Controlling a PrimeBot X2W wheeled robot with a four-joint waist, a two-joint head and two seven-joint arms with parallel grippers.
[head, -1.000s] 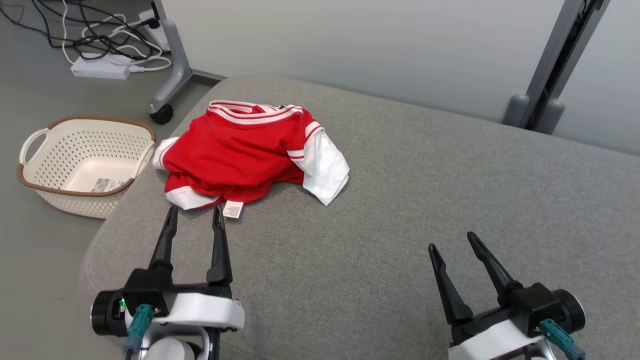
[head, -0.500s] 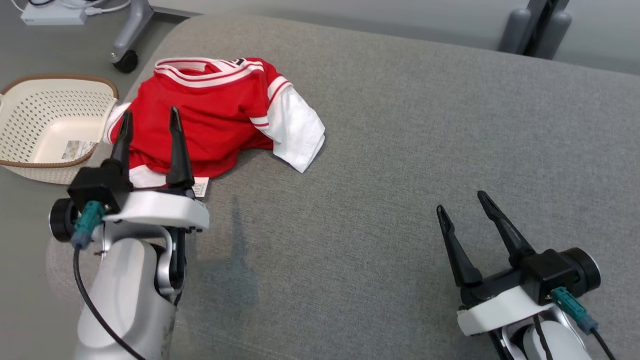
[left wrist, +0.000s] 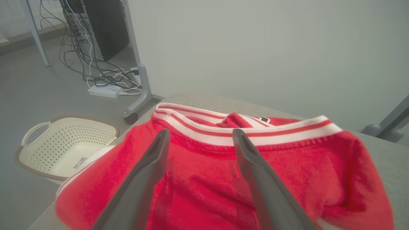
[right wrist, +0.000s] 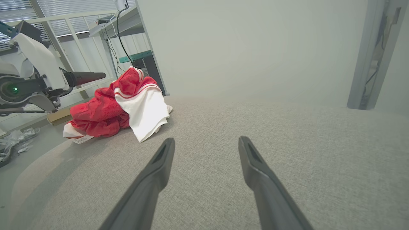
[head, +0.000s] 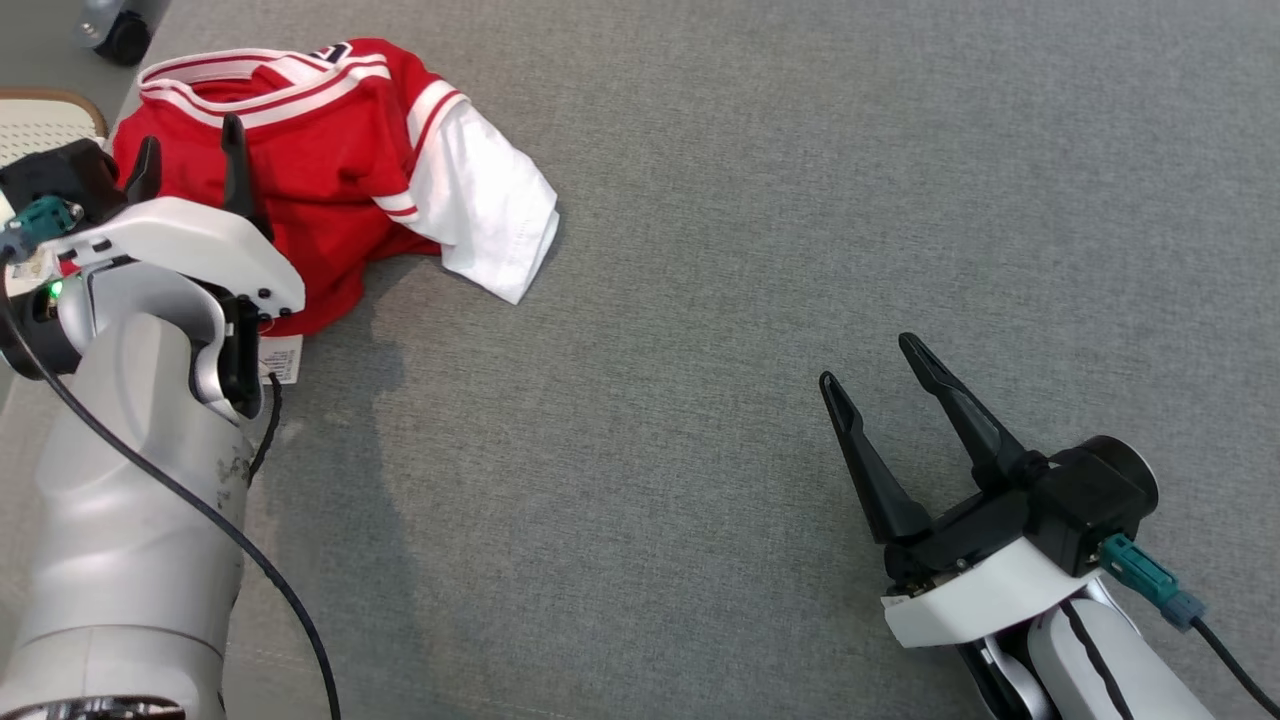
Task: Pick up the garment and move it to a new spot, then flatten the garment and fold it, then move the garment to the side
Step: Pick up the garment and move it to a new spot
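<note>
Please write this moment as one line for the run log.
phase: pre-grasp | left claw: open, over garment, not gripping | right claw: open, apart, over grey surface

Grey woven upholstered surface (head: 760, 200), edge rounded. It runs under both my grippers and on ahead. One item lies on it: a red garment (head: 330, 170) with white sleeves and striped trim, crumpled in a heap by the surface's left edge, right in front of and below my left gripper (head: 190, 135). A white care tag (head: 283, 358) lies flat on the weave at the heap's near side. The heap sits well apart from my right gripper (head: 868, 360), forward and to its left. On the floor (left wrist: 38, 92) left of my left gripper stands a cream perforated basket (left wrist: 64, 140).
</note>
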